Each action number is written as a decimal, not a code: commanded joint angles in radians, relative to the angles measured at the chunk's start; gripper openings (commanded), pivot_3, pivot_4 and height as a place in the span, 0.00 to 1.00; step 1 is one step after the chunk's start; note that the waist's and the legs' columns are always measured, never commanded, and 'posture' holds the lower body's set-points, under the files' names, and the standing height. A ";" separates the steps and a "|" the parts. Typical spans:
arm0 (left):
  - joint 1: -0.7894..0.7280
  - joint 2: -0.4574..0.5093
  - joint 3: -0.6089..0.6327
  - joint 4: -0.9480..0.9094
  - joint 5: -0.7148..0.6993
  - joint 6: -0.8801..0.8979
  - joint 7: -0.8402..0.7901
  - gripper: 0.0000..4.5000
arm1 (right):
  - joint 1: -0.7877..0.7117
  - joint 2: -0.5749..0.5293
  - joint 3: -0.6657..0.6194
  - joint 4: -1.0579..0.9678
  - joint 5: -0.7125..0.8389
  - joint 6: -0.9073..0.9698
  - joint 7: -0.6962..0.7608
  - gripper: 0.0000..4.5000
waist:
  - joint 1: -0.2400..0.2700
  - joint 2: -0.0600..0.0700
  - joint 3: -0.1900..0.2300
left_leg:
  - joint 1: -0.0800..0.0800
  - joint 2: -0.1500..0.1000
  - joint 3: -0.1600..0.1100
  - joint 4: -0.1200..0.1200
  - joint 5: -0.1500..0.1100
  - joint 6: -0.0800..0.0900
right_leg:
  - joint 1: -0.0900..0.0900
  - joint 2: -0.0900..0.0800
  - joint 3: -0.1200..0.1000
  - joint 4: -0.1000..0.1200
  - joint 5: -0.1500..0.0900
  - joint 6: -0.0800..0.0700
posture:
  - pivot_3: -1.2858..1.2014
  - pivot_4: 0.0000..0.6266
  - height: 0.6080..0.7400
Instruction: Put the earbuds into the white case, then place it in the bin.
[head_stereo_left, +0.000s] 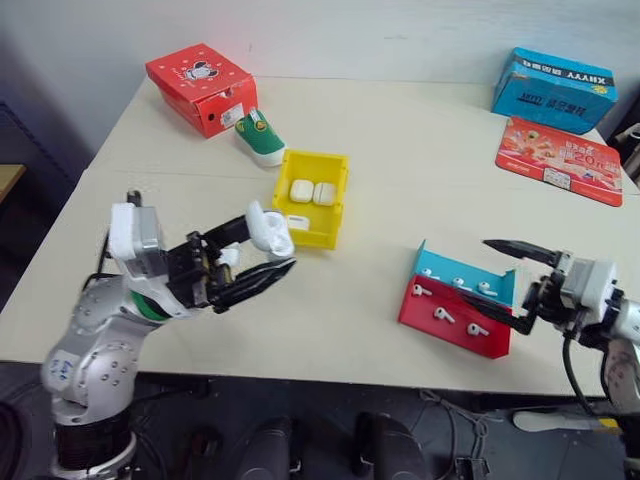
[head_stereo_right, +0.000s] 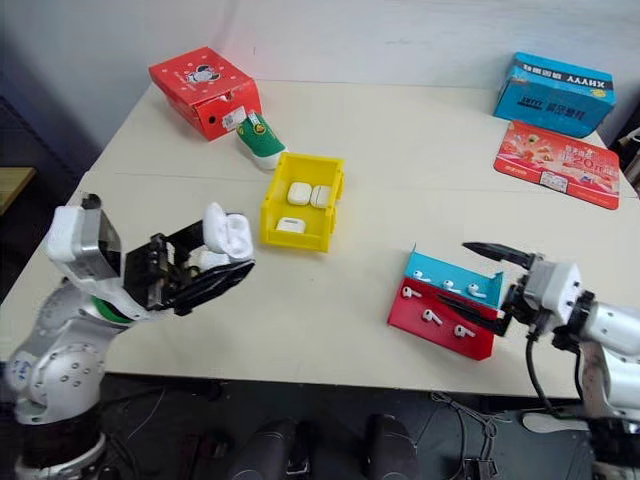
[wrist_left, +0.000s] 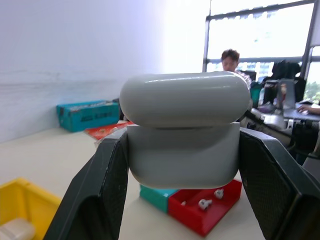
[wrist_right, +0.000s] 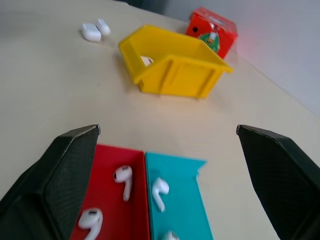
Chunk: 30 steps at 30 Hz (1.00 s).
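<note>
Your left hand (head_stereo_left: 262, 262), at eight o'clock on the tabletop (head_stereo_left: 420, 160), is clamped on the white case (head_stereo_left: 270, 232), lid flipped up, fingers pressing its lower body on both sides. That glossy shell is light, hard and slippery; keep the squeeze on the flat sides, below the hinge. At two o'clock from it sits the yellow bin (head_stereo_left: 311, 196), already carrying other cases. At four o'clock, the earbuds (head_stereo_left: 440, 315) lie in the red-and-blue tray (head_stereo_left: 455, 301): tiny, slick, easy to flick. Your right hand (head_stereo_left: 512, 285) beside them is spread wide, holding nothing.
</note>
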 joint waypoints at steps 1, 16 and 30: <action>-0.032 -0.035 -0.075 0.038 -0.010 -0.061 -0.053 0.62 | 0.174 -0.056 -0.183 -0.121 -0.007 0.082 -0.053 1.00 | 0.005 0.000 0.000 | 0.000 0.000 0.000 0.000 0.000 0.001 | 0.000 0.000 0.000 -0.001 0.000 0.000 | 0.52 0.24 1.00; -0.060 -0.156 -0.270 0.259 0.074 -0.282 -0.257 0.62 | 0.516 -0.111 -0.443 -0.186 -0.073 0.259 -0.103 1.00 | -0.001 0.003 -0.002 | 0.000 0.001 0.001 0.000 -0.003 0.001 | 0.001 0.001 0.001 -0.006 0.001 0.002 | 0.52 0.24 1.00; -0.020 -0.157 -0.328 0.286 0.166 -0.368 -0.251 0.62 | 0.320 -0.416 -0.091 -0.673 -0.002 0.879 -0.249 0.96 | 0.012 0.005 -0.002 | -0.005 0.001 -0.003 0.001 -0.004 0.005 | 0.001 0.000 -0.001 -0.012 0.002 0.003 | 0.52 0.24 1.00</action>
